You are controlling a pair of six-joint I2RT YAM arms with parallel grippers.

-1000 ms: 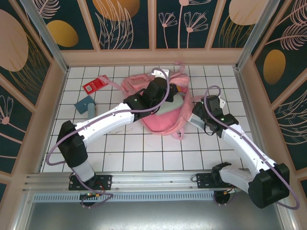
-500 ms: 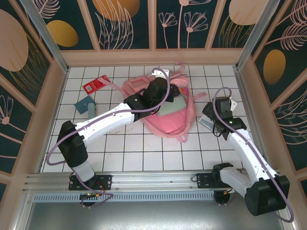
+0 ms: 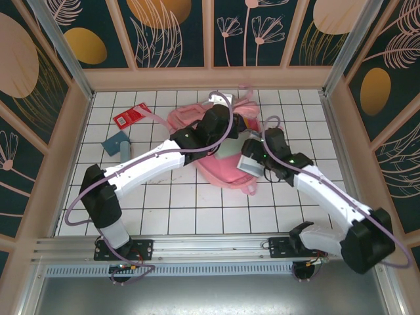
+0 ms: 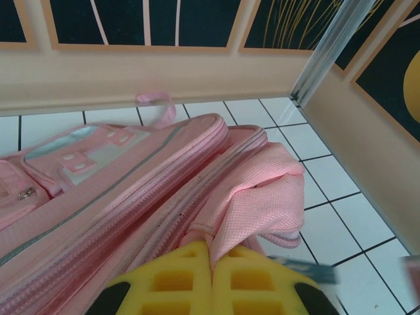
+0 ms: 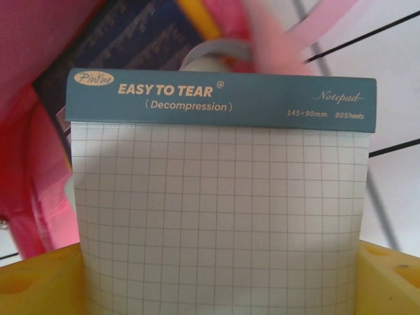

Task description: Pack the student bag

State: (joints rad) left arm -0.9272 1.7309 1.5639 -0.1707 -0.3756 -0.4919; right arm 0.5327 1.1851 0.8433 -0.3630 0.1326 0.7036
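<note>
The student bag [image 3: 222, 172] is a large pink backpack lying on the white tiled floor in the middle of the top view. My left gripper [image 3: 222, 125] is over its upper part. In the left wrist view the yellow fingers [image 4: 177, 282] are shut on a fold of the bag's pink fabric [image 4: 259, 197] beside the zip. My right gripper [image 3: 253, 156] is at the bag's right edge, shut on a notepad [image 5: 220, 197] with grid paper and a teal "EASY TO TEAR" header. Beyond the notepad I see the bag's pink inside [image 5: 39, 131] and a dark blue item [image 5: 131, 46].
A red packet [image 3: 131, 116] and a teal box [image 3: 117, 142] with a blue tube lie on the tiles to the left of the bag. Wooden walls close in the back and both sides. A pink strap loop [image 4: 157, 105] lies behind the bag near the back wall.
My right arm swung out to the right and has now come back left with the notepad, up to the bag's right edge. The left gripper has kept its hold on the bag.
</note>
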